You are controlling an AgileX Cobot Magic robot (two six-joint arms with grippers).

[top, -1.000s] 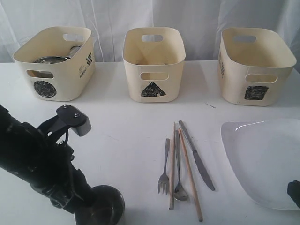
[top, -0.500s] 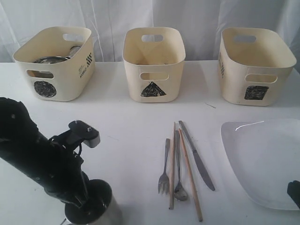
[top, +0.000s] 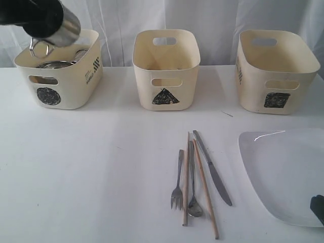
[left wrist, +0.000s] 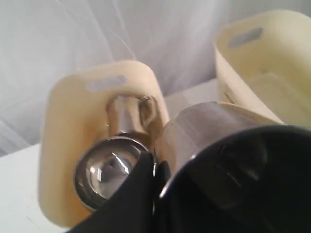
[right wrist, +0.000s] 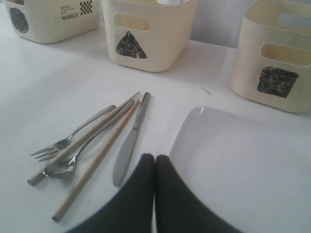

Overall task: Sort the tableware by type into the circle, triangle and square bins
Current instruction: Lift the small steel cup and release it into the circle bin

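Observation:
High at the back left, my left gripper (left wrist: 155,167) is shut on the rim of the steel handled mug (top: 59,30), which hangs tilted over the circle bin (top: 61,81). Inside that bin lie a steel bowl (top: 53,64) and a steel cup (left wrist: 111,170). The fork (top: 177,182), spoon (top: 193,200), knife (top: 212,169) and two chopsticks (top: 205,187) lie together on the table in front of the triangle bin (top: 166,76). My right gripper (right wrist: 155,158) is shut and empty, low beside the white plate (right wrist: 243,165). The white bowl is out of view.
The square bin (top: 276,76) stands at the back right, behind the plate (top: 286,172). A white curtain hangs behind the three bins. The cutlery (right wrist: 73,145) lies well to the left of my right gripper.
My left gripper shut on the mug at the front left of the table, then carried it up and back to above the circle bin. The right arm has not moved.

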